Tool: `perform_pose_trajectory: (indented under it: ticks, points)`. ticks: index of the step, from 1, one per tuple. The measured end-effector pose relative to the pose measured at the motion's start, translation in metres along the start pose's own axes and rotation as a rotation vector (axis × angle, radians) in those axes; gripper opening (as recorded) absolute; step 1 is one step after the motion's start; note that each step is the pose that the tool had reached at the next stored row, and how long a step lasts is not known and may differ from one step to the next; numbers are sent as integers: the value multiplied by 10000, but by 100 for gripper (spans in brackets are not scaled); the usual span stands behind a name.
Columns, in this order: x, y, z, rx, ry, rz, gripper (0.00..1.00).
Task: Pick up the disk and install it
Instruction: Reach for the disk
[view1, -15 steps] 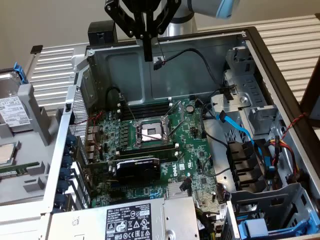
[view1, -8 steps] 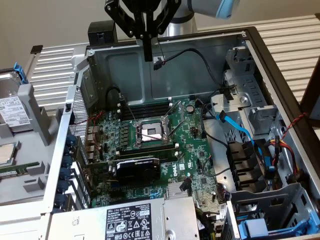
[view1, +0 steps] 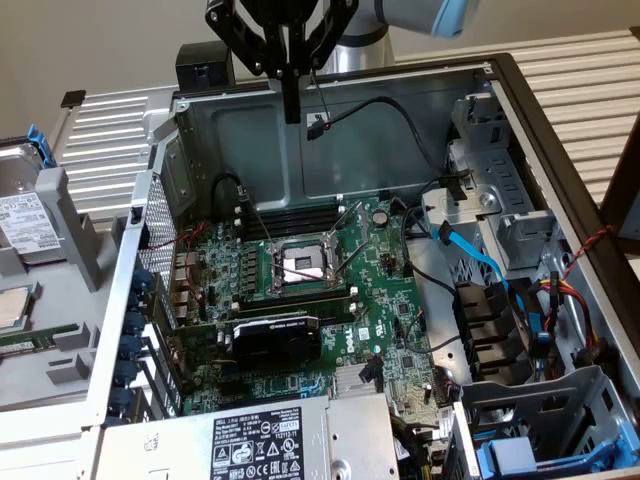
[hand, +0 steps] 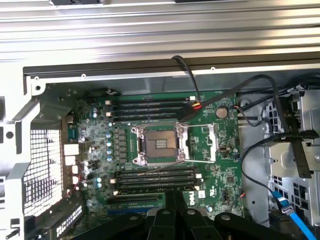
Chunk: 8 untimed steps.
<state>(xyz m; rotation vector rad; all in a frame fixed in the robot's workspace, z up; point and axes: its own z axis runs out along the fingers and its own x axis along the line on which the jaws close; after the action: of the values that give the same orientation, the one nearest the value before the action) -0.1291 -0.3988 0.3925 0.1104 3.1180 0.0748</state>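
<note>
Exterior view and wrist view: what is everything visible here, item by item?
computer case: one, grey, open, centre.
motherboard: one, green, inside the case.
processor socket: one, silver, mid-motherboard.
graphics card: one, black, beside the socket.
power-supply box: one, grey, labelled, case's near edge.
data cable: one, blue, exterior view's right.
disk: one, silver, white label, outside the case, exterior view's left.
end effector: one, black, shut, empty, above the case's far wall.
</note>
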Motion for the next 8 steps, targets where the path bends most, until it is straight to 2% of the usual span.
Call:
perform_pose_trajectory:
  ticks: [8]
  points:
    - [289, -21, -1, -1, 1, 0, 11]
